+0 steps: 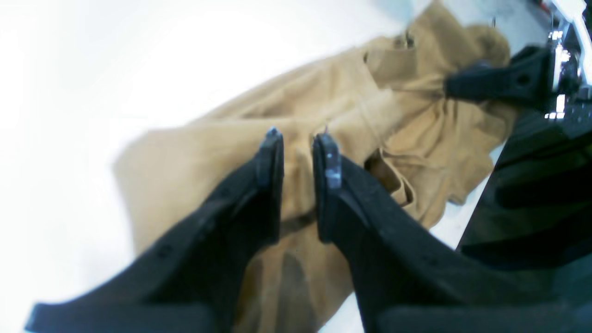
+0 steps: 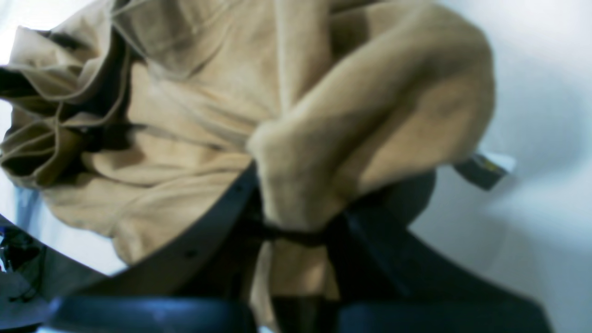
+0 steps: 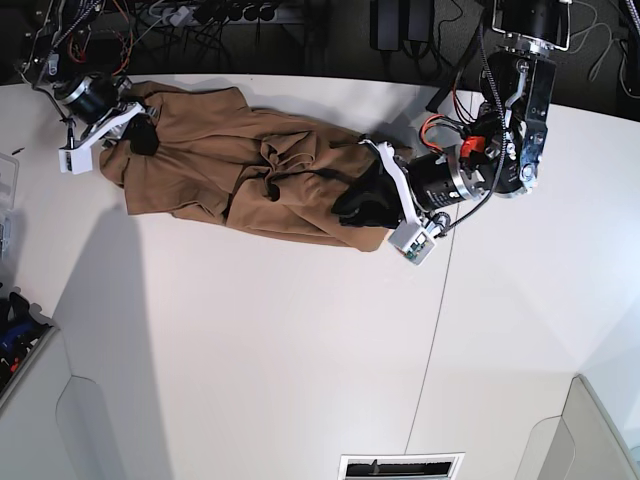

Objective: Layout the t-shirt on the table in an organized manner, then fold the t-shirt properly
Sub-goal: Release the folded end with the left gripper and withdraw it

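Your right gripper, at least, is on the t-shirt [image 3: 250,175], and you are very early in the job. The shirt lies bunched and wrinkled in a long heap across the far part of the table [image 3: 300,360], stretched roughly between the arms; nothing is flattened yet and no fold is made. By my reading you are only taking hold of the ends so you can spread it.

Your right gripper [image 2: 296,222] is closed on a thick bunch of cloth at one end of the shirt: the right wrist view shows fabric pinched between its jaws and bulging over them. A small white tag [image 2: 485,169] pokes out just beside that bunch.

Your left gripper [image 1: 298,138] stands part-way apart at the other end of the shirt. Its jaws have a narrow gap with cloth showing through it, but you cannot tell whether they pinch that cloth or merely hover over it.

Left to do: spread the shirt flat, straighten sleeves and hem, then fold.

No containers with visible contents play any part here.
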`<move>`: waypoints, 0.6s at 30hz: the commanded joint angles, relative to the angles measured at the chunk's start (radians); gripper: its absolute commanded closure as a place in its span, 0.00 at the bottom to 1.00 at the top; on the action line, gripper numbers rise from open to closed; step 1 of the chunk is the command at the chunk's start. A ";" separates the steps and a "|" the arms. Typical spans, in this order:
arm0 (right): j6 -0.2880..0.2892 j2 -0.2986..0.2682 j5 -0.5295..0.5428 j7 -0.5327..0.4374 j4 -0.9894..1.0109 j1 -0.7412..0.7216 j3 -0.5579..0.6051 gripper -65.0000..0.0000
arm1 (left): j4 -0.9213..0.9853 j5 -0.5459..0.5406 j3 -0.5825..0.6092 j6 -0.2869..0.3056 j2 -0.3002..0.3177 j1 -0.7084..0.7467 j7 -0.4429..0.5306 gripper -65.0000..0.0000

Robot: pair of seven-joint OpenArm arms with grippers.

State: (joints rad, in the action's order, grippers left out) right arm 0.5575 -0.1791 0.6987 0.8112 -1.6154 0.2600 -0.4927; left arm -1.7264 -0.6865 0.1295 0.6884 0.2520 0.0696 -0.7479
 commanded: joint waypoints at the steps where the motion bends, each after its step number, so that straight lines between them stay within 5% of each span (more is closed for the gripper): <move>1: 0.004 -0.010 0.005 -0.030 -0.013 -0.005 -0.003 1.00 | -0.026 -0.039 -0.007 0.010 0.010 -0.011 0.005 0.81; 9: 0.004 -0.085 -0.029 -0.045 -0.013 -0.025 -0.029 1.00 | -0.035 -0.112 -0.036 0.010 0.031 -0.011 -0.031 0.81; 18: 0.004 -0.154 0.020 -0.025 -0.014 -0.035 -0.134 1.00 | -0.029 -0.098 -0.245 0.010 0.031 0.046 -0.031 0.81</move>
State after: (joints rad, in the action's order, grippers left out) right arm 0.5575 -0.3115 0.6968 0.8093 -1.6146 0.2329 -0.6167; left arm -1.7424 -0.7616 -0.1131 0.6888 0.2798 0.1265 -0.7959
